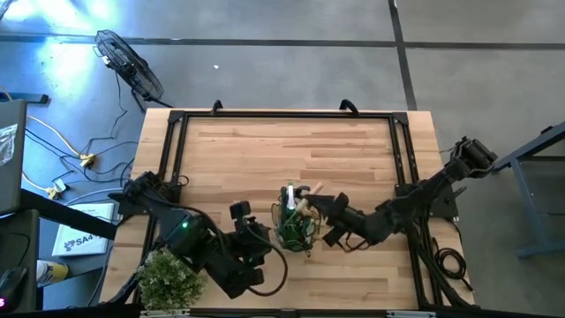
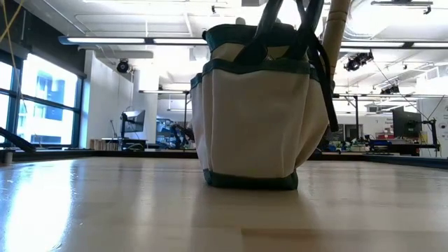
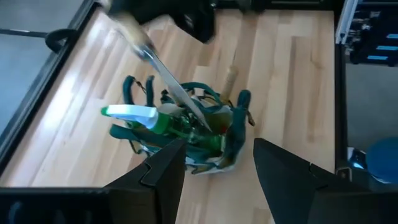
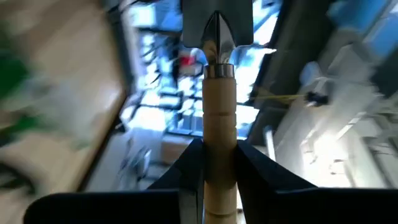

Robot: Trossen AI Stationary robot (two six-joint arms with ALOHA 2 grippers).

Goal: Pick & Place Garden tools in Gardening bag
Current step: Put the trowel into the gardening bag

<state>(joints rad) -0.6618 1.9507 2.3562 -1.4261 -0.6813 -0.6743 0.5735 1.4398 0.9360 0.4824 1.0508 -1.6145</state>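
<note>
— Where are the arms?
— The right end effector (image 1: 325, 208) reaches in from the table's right edge, pinching one wooden-handled trowel (image 4: 217, 93), blade held above the one gardening bag (image 1: 296, 225) near the table's middle.
— And the left?
— The left end effector (image 3: 214, 165) hovers beside the bag, fingers apart, holding nothing. One spray bottle (image 3: 140, 116) sticks out.
</note>
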